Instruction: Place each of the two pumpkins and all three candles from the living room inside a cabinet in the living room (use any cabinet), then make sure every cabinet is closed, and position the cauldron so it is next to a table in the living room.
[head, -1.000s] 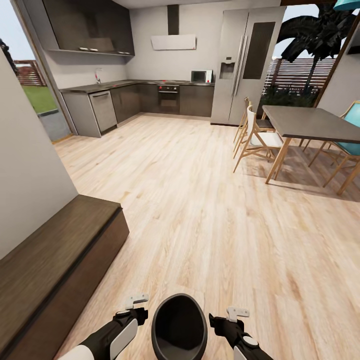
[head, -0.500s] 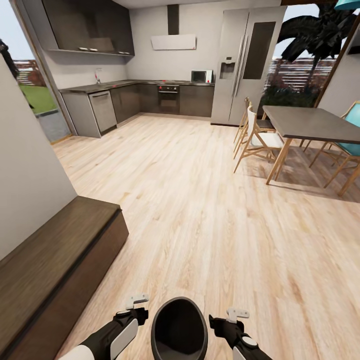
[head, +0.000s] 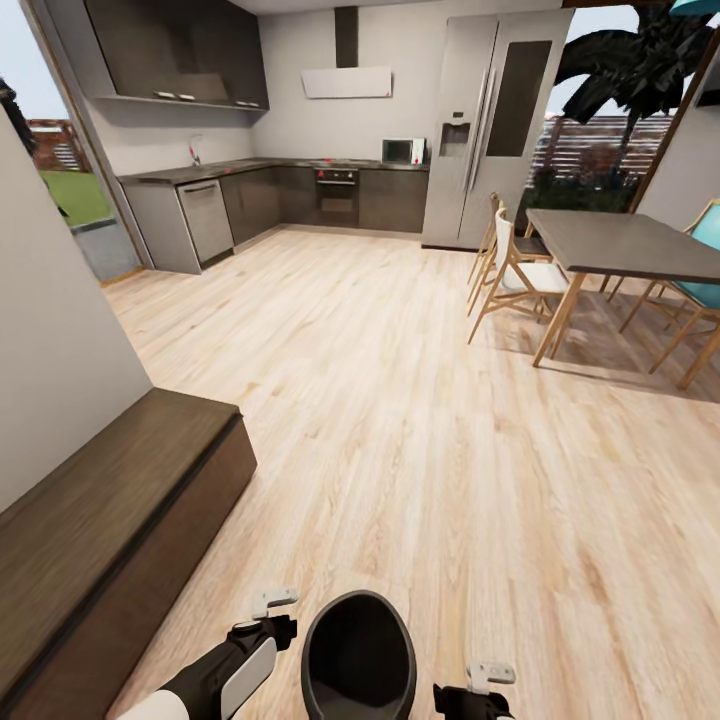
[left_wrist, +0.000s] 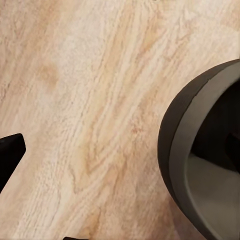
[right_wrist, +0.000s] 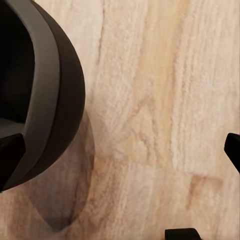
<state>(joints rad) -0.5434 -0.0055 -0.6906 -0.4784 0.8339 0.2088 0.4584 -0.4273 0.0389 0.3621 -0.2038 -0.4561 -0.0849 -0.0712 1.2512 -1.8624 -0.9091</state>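
Observation:
The black cauldron (head: 358, 655) stands on the wood floor at the bottom middle of the head view, mouth up. My left gripper (head: 268, 610) hangs just left of it, open and empty; the left wrist view has the cauldron's rim (left_wrist: 175, 150) off to one side and one dark fingertip (left_wrist: 10, 152) over bare floor. My right gripper (head: 482, 690) sits low at the cauldron's right, open, with fingertips (right_wrist: 233, 149) far apart and the cauldron's wall (right_wrist: 65, 90) beside them. The dark-brown cabinet (head: 120, 520) runs along the left wall, its fronts shut. Pumpkins and candles are out of view.
A grey dining table (head: 620, 245) with wooden chairs (head: 515, 280) stands at the right. The kitchen counter (head: 250, 195) and fridge (head: 495, 130) line the far wall. Open wood floor (head: 400, 400) lies ahead.
My right gripper has dropped back toward the bottom edge of the head view, away from the cauldron's side. The left gripper and the cauldron have stayed put.

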